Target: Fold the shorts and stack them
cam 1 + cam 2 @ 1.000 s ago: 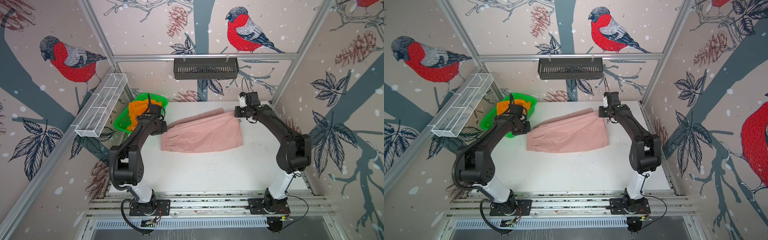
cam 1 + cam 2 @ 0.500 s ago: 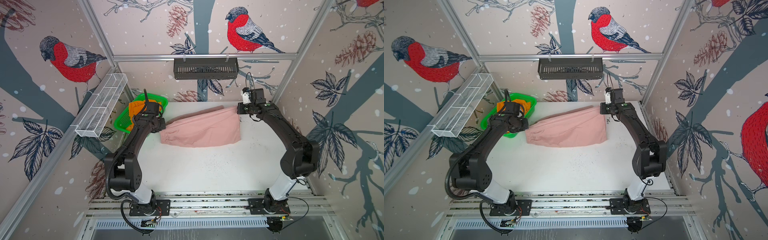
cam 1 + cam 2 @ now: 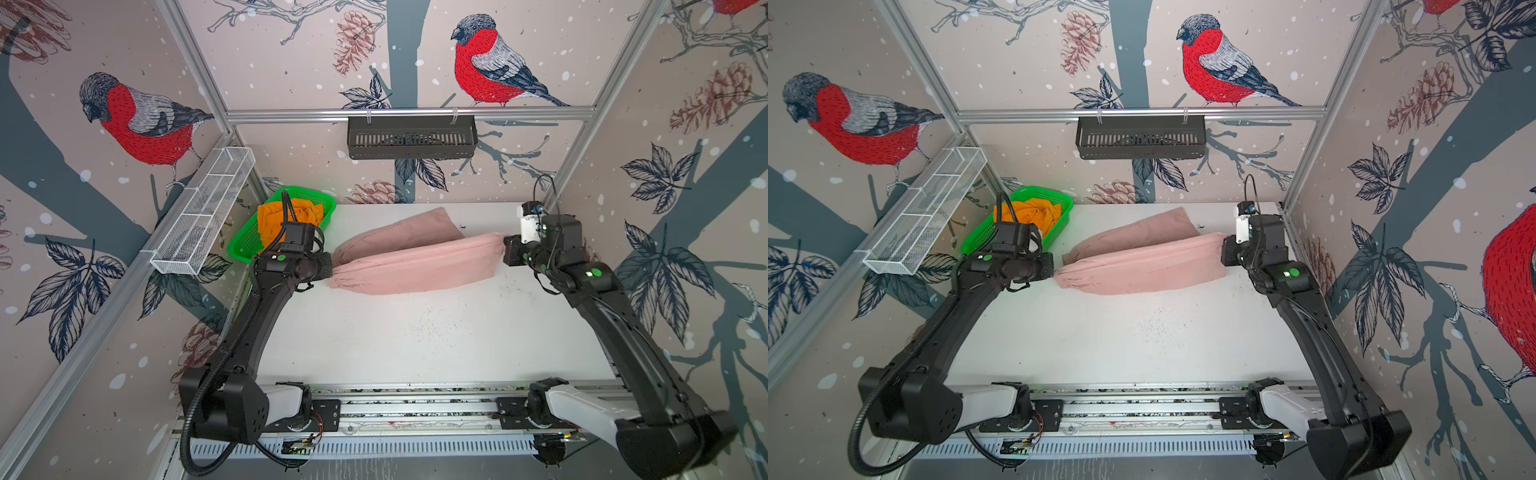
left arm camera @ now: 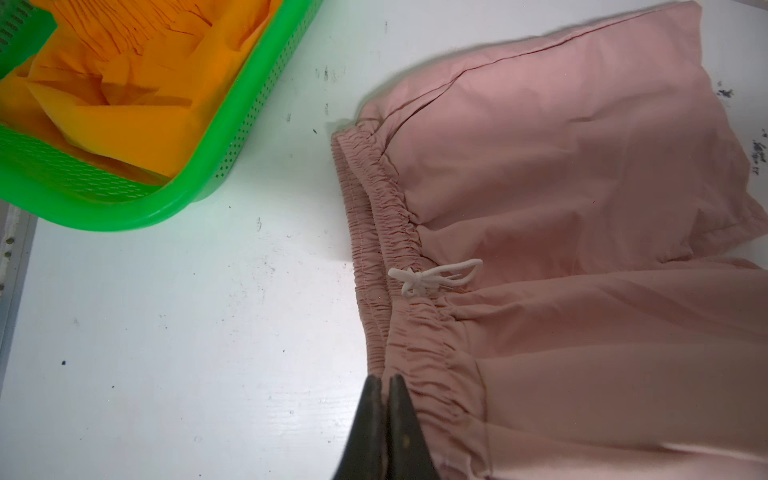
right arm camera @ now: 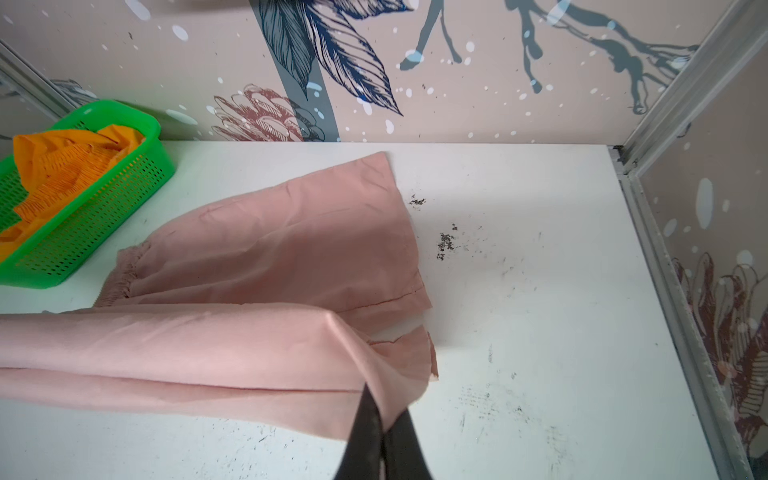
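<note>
My white table (image 3: 415, 340) carries a green mesh basket (image 3: 244, 247) at its far left corner, close to the rear wall. Dark specks (image 5: 444, 243) and scuffs dirty the tabletop near the far right corner, and finer grit lies toward the middle. Along my left wall hangs a white wire rack (image 3: 203, 220), split into compartments. A black slotted tray (image 3: 411, 137) hooks onto the aluminium rail (image 3: 291, 113) across the back. Bullfinch wallpaper (image 3: 486, 66), with pine cones and leaves, covers every wall around me.
</note>
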`<state>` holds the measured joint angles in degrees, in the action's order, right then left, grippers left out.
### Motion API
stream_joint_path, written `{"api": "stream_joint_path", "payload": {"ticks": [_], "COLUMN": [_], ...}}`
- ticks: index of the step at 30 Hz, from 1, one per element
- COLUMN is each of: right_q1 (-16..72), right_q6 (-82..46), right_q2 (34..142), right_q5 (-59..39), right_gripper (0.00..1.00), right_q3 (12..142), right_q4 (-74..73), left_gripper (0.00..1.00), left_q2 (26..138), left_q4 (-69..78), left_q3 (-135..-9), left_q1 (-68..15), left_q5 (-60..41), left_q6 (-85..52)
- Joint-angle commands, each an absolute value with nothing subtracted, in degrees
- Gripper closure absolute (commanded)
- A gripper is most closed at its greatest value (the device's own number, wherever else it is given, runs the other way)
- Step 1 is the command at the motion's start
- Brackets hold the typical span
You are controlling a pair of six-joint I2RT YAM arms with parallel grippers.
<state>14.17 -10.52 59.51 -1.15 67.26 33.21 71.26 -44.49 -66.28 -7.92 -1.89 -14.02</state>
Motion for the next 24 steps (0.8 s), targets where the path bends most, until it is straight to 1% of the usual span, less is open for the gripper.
{"api": "stream_joint_path", "payload": {"ticks": [1, 5, 9, 18, 24], "right_q1": [15.4, 17.6, 17.6, 16.8, 14.5], "right_q6": [-12.0, -11.7, -10.0, -5.6, -2.3], "right_q2": [55.2, 52.9, 55.5, 73.2, 86.1], "right_q5": [6.4, 9.8, 10.5, 6.0, 1.8], "right_gripper": [0.99, 0.99, 0.99, 0.99, 0.99], "right_q3": [66.3, 68.3, 71.2, 78.9, 83.6], "right_q4": [35.7, 39.1, 37.9, 30.7, 27.3], "left_gripper": [1.00, 1.00, 1.00, 1.00, 1.00], "left_q2": [67.9, 63.2, 61.3, 69.3, 77.3], "left_q4": [-48.6, -50.6, -49.6, -47.7, -45.4], "left_q3": [-65.2, -64.2, -62.6, -63.6, -64.3], "left_q1": [-9.3, -9.8, -9.7, -9.2, -4.9], "left_q5": [0.7, 1.2, 1.7, 4.5, 2.4], "left_q6": [-13.9, -14.5, -14.4, -15.4, -13.4]}}
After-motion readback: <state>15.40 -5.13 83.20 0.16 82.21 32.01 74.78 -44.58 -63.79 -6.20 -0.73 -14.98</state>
